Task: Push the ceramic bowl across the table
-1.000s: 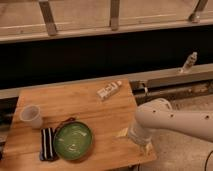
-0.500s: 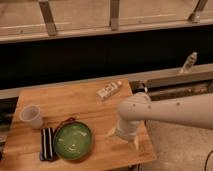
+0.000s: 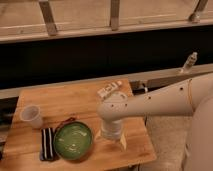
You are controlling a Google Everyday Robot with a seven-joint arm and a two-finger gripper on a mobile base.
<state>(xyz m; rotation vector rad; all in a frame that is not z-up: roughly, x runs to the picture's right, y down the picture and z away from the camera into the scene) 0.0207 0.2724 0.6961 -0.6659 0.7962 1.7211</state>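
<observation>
gripper (image 3: 111,141) now just beside ceramic bowl (image 3: 73,140)

The arm (image 3: 165,102) is running off the right edge, and its bulk is covering the table (image 3: 75,100) right behind the gripper (image 3: 116,141), which is hanging just right of the ceramic bowl (image 3: 73,141). The small white packet (image 3: 109,91) is showing print too blurred to read.

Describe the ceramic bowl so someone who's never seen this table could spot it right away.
Find the light wooden table; near its front edge, just left of the robot's tool, sits the ceramic bowl. It is wide, shallow and glossy green inside with a dark rim, much larger than the whitish cup behind it and round, unlike the dark striped bar at its left.
</observation>
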